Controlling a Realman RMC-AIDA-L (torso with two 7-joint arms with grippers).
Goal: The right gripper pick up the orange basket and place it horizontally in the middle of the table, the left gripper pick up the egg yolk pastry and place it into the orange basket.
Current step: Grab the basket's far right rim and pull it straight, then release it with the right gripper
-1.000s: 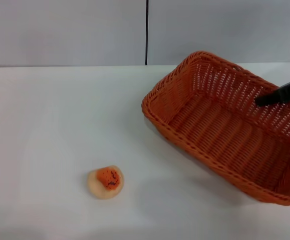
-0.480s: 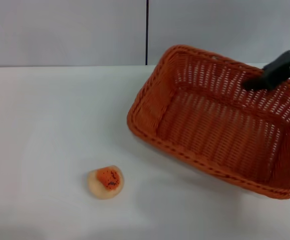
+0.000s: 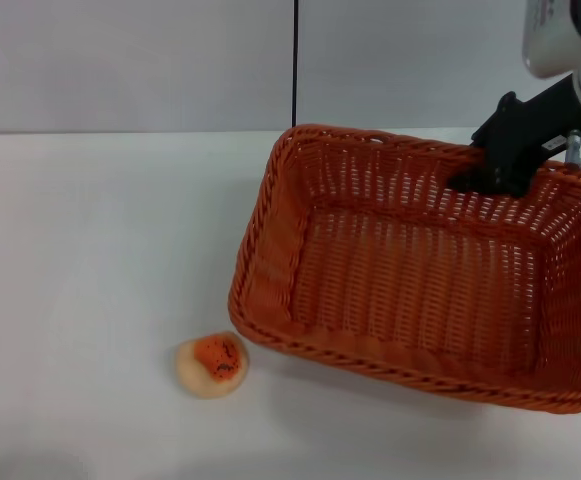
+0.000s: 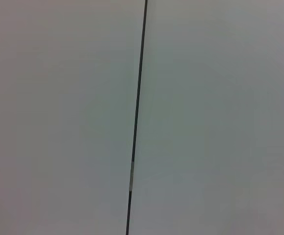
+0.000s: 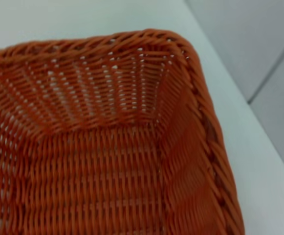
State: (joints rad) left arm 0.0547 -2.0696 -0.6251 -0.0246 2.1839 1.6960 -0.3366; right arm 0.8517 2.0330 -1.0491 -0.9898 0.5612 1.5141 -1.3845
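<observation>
The orange basket (image 3: 420, 290) fills the right half of the head view, its long side lying almost across the white table (image 3: 90, 250). My right gripper (image 3: 490, 170) is shut on the basket's far rim near the right corner. The right wrist view looks down into the orange basket (image 5: 98, 161), showing one inner corner and the braided rim. The egg yolk pastry (image 3: 211, 366) lies on the table just off the basket's near left corner, orange patch up. My left gripper is out of view.
A grey wall with a dark vertical seam (image 3: 295, 65) stands behind the table's far edge. The left wrist view shows only that wall and the dark seam (image 4: 137, 117). Bare tabletop stretches left of the basket.
The basket has swung and shifted left toward the table's middle, turning from diagonal to nearly level across. My right gripper and arm came further into view with it. The pastry has not moved.
</observation>
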